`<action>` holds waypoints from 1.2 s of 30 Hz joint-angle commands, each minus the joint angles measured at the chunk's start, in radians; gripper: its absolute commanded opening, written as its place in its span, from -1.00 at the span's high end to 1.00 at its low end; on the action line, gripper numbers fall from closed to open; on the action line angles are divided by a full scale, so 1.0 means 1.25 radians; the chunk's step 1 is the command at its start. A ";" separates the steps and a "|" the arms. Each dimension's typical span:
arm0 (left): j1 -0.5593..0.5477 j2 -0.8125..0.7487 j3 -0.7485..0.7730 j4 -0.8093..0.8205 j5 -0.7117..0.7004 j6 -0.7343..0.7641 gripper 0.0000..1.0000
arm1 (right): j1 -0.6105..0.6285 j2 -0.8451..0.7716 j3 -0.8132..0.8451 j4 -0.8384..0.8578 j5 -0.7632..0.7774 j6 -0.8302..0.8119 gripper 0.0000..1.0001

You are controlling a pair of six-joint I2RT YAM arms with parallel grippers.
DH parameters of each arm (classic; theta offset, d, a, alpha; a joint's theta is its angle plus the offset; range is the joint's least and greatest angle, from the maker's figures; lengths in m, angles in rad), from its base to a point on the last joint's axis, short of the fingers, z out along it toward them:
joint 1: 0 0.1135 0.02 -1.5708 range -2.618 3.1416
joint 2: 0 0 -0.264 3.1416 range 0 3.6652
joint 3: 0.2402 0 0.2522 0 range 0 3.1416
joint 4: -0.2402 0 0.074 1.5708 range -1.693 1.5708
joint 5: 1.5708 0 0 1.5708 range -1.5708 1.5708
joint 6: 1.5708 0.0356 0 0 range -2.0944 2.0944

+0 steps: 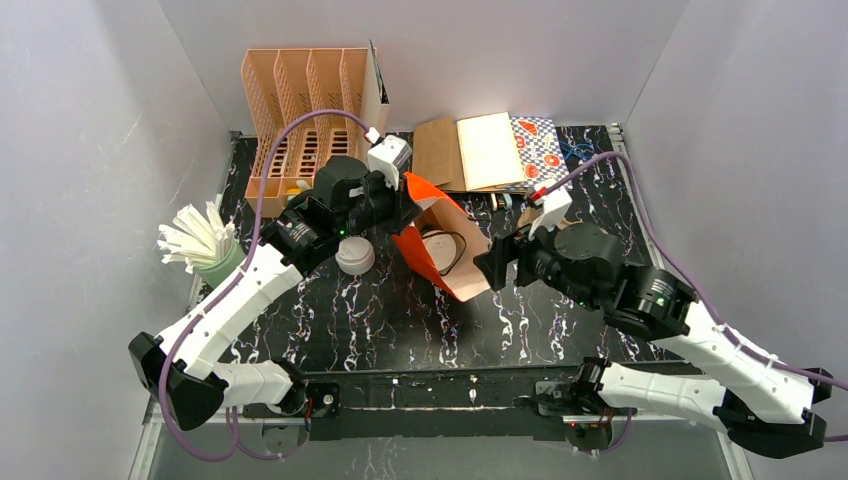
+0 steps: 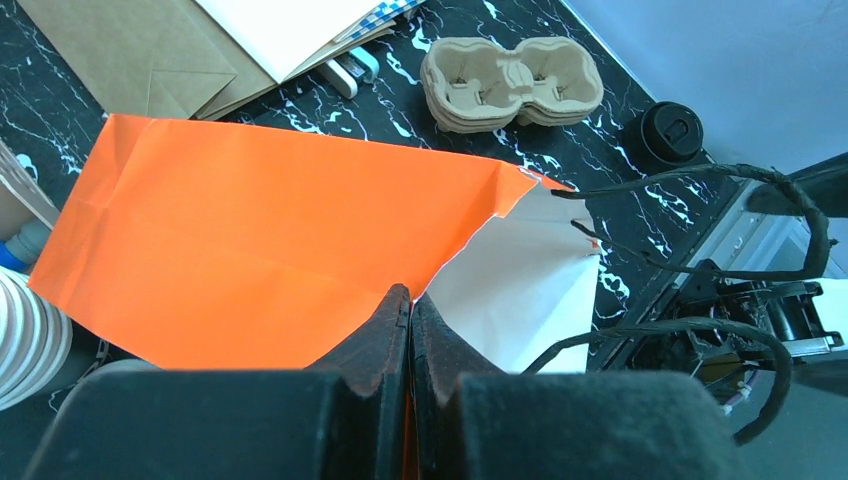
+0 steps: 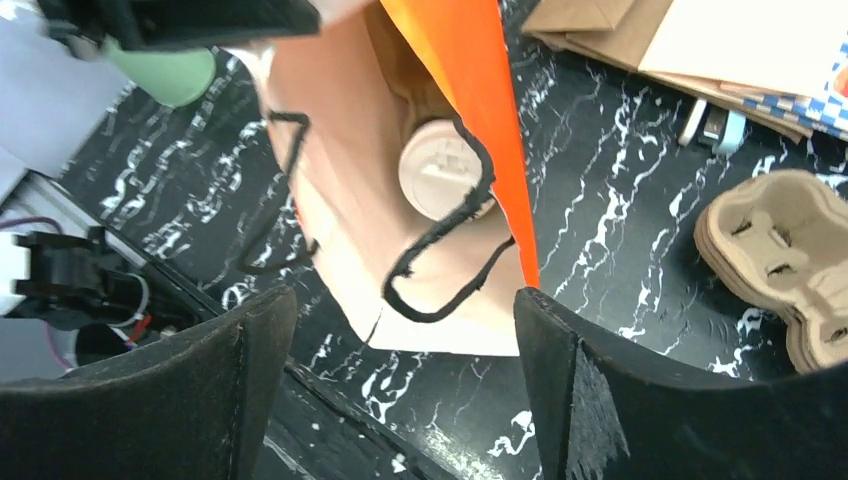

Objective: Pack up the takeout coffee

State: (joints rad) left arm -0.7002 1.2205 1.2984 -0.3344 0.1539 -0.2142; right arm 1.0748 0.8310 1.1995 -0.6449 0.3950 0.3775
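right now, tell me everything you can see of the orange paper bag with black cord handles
The orange paper bag is creased, pale inside, with two black cord handles. It sits on the black marbled table, mouth open upward: the left gripper pinches its rim. A white-lidded cup stands inside.

One white-lidded cup (image 3: 440, 170), one black-lidded cup (image 2: 670, 132), one orange bag (image 2: 270, 230)

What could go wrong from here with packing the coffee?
The left gripper pinches only the rim of the orange bag; a slip could let it sag onto the white-lidded cup inside. The loose black handle cords hang by the open right gripper, so a finger may snag one.
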 commanded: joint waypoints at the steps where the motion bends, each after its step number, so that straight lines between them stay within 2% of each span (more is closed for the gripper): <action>1: -0.002 -0.010 0.020 -0.029 -0.024 -0.018 1.00 | 0.001 -0.004 -0.052 -0.029 0.031 0.015 -0.78; 4: -0.002 -0.007 0.018 -0.033 -0.023 -0.026 1.00 | 0.001 -0.026 -0.124 0.020 0.050 0.027 -0.73; 7: -0.001 -0.011 0.016 -0.034 -0.026 -0.026 1.00 | 0.001 -0.030 -0.148 0.017 0.140 0.084 -0.55; 12: -0.001 -0.013 0.025 -0.052 -0.040 -0.027 1.00 | 0.001 -0.021 -0.140 -0.096 0.261 0.349 -0.41; 18: -0.002 -0.015 0.028 -0.059 -0.043 -0.029 1.00 | 0.001 -0.017 -0.172 -0.169 0.233 0.672 -0.38; 22: -0.001 -0.021 0.024 -0.060 -0.047 -0.026 1.00 | 0.001 -0.005 -0.218 -0.188 0.208 0.812 -0.30; 29: -0.002 -0.027 0.023 -0.069 -0.058 -0.026 1.00 | 0.001 0.026 -0.292 -0.028 0.127 0.800 -0.22; 36: -0.002 -0.032 0.029 -0.080 -0.064 -0.032 1.00 | 0.000 0.081 -0.282 0.025 0.186 0.779 -0.05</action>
State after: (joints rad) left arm -0.7006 1.2098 1.3048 -0.3832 0.1032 -0.2481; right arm 1.0748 0.9165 0.8356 -0.7105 0.5774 1.3479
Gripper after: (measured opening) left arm 0.007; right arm 0.540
